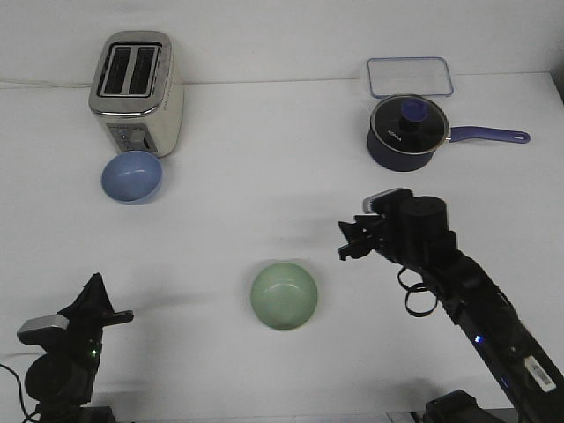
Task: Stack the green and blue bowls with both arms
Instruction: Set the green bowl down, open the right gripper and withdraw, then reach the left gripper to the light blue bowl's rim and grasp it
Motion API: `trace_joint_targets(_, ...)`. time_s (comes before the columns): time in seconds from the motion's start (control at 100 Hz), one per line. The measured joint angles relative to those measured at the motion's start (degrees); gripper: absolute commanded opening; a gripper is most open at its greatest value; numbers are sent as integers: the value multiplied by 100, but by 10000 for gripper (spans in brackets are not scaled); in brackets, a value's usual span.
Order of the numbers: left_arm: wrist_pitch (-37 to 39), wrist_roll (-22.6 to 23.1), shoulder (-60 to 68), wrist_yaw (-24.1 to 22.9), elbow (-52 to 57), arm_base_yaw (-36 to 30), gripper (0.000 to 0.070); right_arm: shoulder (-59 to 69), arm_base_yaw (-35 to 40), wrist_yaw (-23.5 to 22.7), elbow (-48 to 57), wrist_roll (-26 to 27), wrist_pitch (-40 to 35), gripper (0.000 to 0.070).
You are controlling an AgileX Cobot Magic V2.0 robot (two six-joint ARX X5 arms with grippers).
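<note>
The pale green bowl [284, 296] sits upright and empty on the white table, front centre. The light blue bowl [132, 176] sits upright at the back left, just in front of the toaster. The two bowls are far apart. My right gripper [345, 241] hovers to the right of and a little behind the green bowl, fingers pointing left, spread and empty. My left gripper [104, 304] is drawn back at the front left corner, far from both bowls; it holds nothing, and its finger gap is not clear from this angle.
A silver toaster [137, 92] stands at the back left, right behind the blue bowl. A dark navy saucepan [407, 134] with a glass lid and its handle pointing right stands at the back right. A clear rectangular container lid [410, 77] lies behind it.
</note>
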Motion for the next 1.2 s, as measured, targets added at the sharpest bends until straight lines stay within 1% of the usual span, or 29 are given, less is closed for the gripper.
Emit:
trace_joint_targets(0.14, -7, -140, 1287, -13, 951, 0, 15, -584, -507, 20, -229, -210, 400, 260)
trace_joint_targets(0.28, -160, -144, 2883, 9, 2055, 39, 15, -1139, -774, 13, -949, -396, 872, 260)
trace_joint_targets(0.35, -369, -144, 3757, 131, 2684, 129, 15, -1329, -874, 17, -1364, -439, 1110, 260)
trace_joint_targets(0.42, -627, -144, 4642, 350, 3281, 262, 18, -1528, -916, 15, -1746, -463, 1327, 260)
trace_joint_targets(0.45, -739, -144, 5001, 476, 3519, 330, 30, -1615, -918, -2, -1880, -470, 1364, 260)
trace_joint_targets(0.47, -802, -146, 5278, 562, 3700, 385, 55, -1666, -918, -9, -1954, -474, 1377, 260)
trace_joint_targets(0.5, -844, -149, 5556, 660, 3882, 435, 119, -1735, -918, -17, -2057, -476, 1401, 260)
trace_joint_targets(0.53, -839, -153, 5869, 780, 4079, 490, 209, -1786, -918, -24, -2133, -476, 1401, 260)
trace_joint_targets(0.62, -857, -162, 6675, 1036, 4603, 627, 508, -1827, -918, -28, -2221, -472, 1397, 260)
trace_joint_targets(0.64, -879, -162, 6830, 1075, 4710, 656, 556, -1825, -918, -28, -2221, -472, 1405, 260)
trace_joint_targets(0.67, -931, -162, 7049, 1093, 4863, 695, 598, -1827, -918, -31, -2221, -472, 1440, 260)
trace_joint_targets(0.76, -1193, -162, 7608, 1099, 5318, 822, 600, -1834, -918, -31, -2221, -470, 1591, 260)
trace_joint_targets(0.94, -1537, -133, 8450, 1099, 6155, 1049, 595, -1840, -918, -31, -2221, -470, 1598, 260)
trace_joint_targets(1.05, -1631, -103, 8944, 1099, 6603, 1078, 595, -1840, -918, -31, -2221, -470, 1596, 260)
trace_joint_targets(1.2, -1928, 66, 9674, 1102, 7152, 1064, 595, -1840, -918, -31, -2221, -470, 1596, 260)
